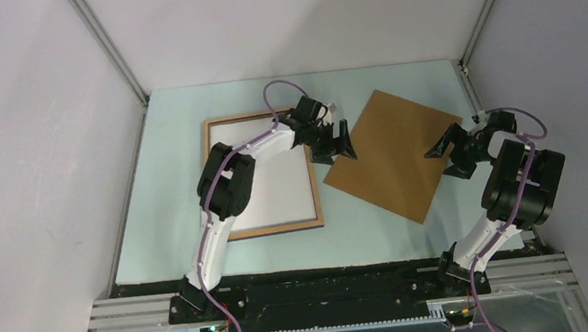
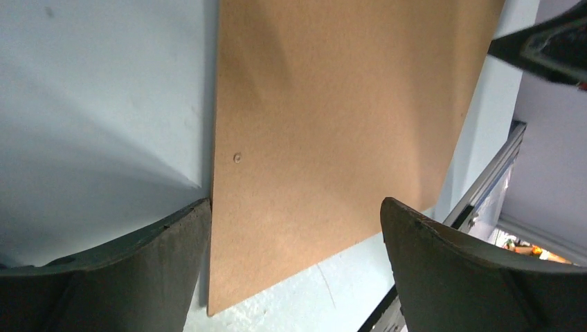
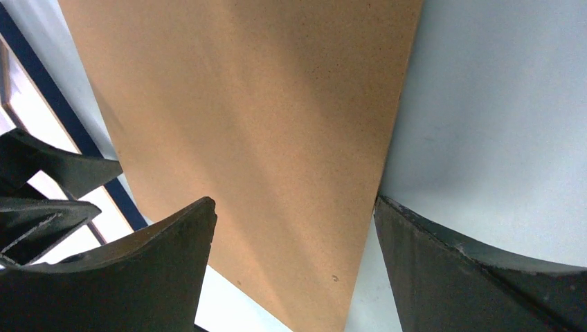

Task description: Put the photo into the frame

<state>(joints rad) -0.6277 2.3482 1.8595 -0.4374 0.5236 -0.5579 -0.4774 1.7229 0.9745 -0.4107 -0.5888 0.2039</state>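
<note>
We see the frame (image 1: 277, 229) flat on the desk (image 1: 177, 186), left side, the photo (image 1: 285, 187) white side up inside it. Our left arm (image 1: 222, 182) reaches over it, left end effector (image 1: 336, 152) spread by the backing board (image 1: 393, 155) at its left corner. Our right arm (image 1: 523, 183) is folded, right end effector (image 1: 448, 160) spread at the board's right edge.

On the table (image 1: 169, 187) the frame (image 1: 281, 228) lies flat at 9 o'clock of centre, the photo (image 1: 281, 192) inside its rails. The backing board (image 1: 395, 154) lies at the frame's 3 o'clock, askew and just apart. The left gripper (image 1: 337, 151) hangs over the board's 9 o'clock corner, the right gripper (image 1: 447, 161) at its right edge
</note>
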